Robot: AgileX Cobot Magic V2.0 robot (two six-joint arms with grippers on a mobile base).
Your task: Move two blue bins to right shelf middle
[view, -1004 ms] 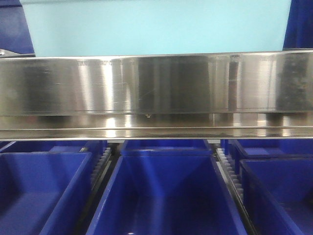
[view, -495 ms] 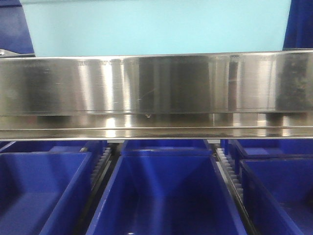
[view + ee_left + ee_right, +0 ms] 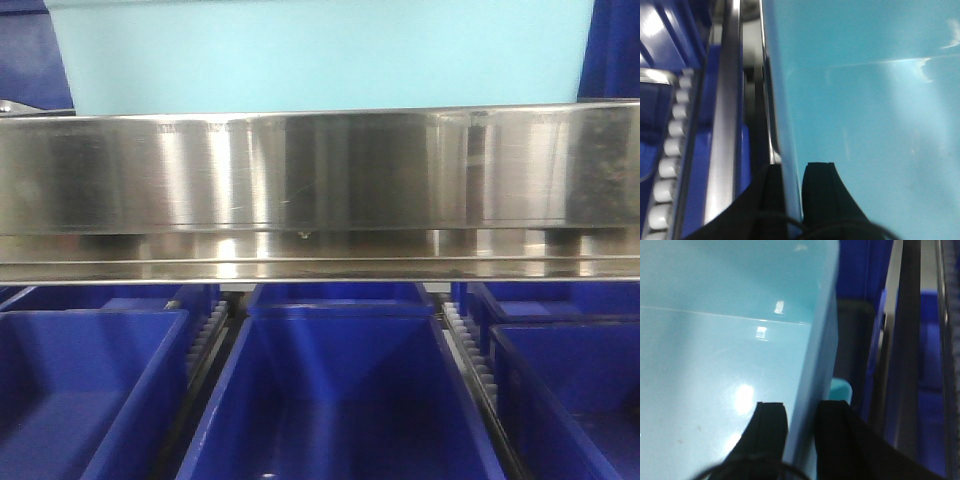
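Our left gripper [image 3: 795, 171] is closed on one side wall of the light blue bin [image 3: 320, 55], with a finger on each face of the wall. Our right gripper [image 3: 803, 409] holds the opposite wall in the same way. Compared with a second ago, the side edges of the bin sit slightly more inward in the front view, above the steel shelf rail [image 3: 320, 180]. We judge that the carrying goes on slowly. The bin is pale turquoise and glossy, much lighter than the dark blue bins [image 3: 340, 400] below the rail.
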